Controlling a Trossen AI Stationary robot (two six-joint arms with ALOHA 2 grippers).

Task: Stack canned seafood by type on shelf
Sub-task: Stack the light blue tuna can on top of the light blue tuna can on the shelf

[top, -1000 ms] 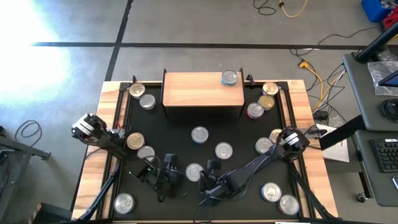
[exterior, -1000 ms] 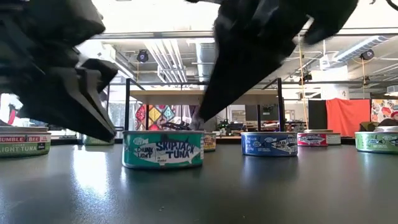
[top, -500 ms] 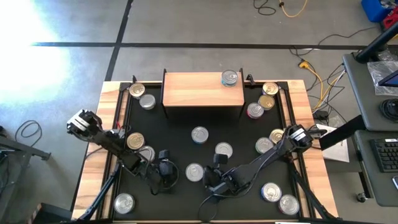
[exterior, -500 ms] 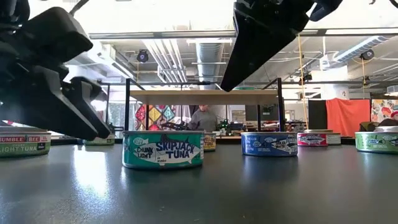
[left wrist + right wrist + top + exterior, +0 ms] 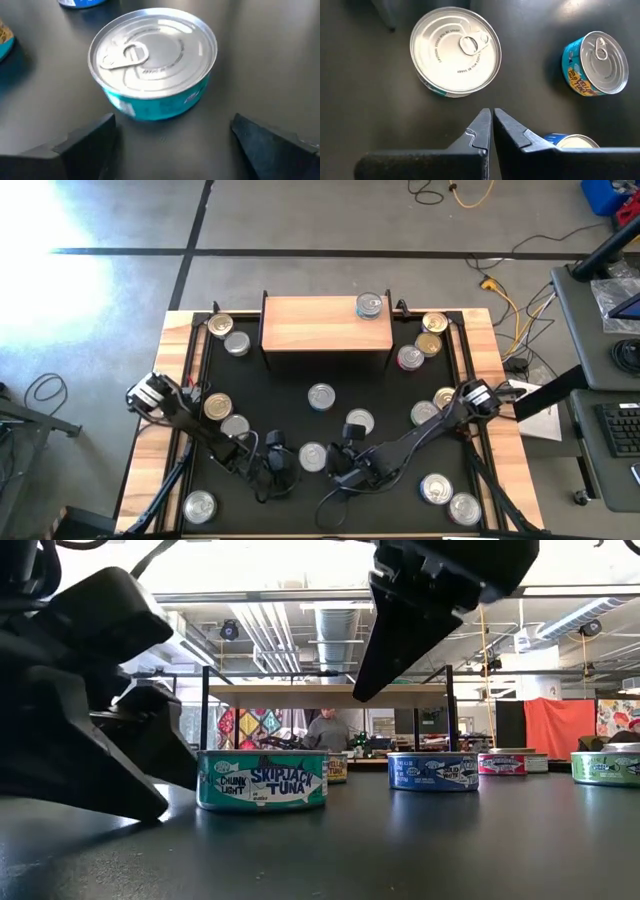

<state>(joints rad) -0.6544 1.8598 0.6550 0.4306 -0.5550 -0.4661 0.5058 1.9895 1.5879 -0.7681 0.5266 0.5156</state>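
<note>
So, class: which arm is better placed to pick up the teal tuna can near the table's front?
Left. The left gripper is open, its fingers apart just short of the teal can. The right gripper is shut and hangs above it.

The teal tin (image 5: 262, 780) reads "Chunk Light Skipjack Tuna"; others seem illegible.

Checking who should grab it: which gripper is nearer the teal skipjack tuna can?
Left. The left gripper is open just short of the teal can; the right gripper, shut, hovers beside it.

Overhead, table-level and wrist views (close) share teal can (image 5: 262, 780).
</note>
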